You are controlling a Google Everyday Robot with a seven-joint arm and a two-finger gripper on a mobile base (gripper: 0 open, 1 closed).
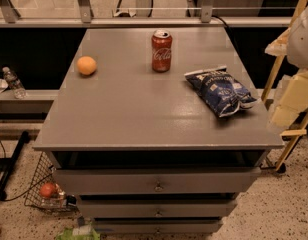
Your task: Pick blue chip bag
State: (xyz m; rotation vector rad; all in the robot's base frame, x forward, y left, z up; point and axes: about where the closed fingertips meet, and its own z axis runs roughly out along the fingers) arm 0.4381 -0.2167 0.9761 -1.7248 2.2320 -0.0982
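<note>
Poking in at the right edge, the gripper (295, 98) is a pale blur cut off by the frame, and there's no telling whether it is spread or pinched. The blue chip bag (220, 91) lies on the right of the grey cabinet top (129, 109), near the gripper but apart from it. A red can (161, 51) stands farther back, with an orange (86, 65) at far left. Below is speckled floor (274, 209).

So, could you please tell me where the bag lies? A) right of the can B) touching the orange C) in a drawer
A: the bag lies near the table's right edge, right of the can; the gripper is further right, beyond the table.
</note>
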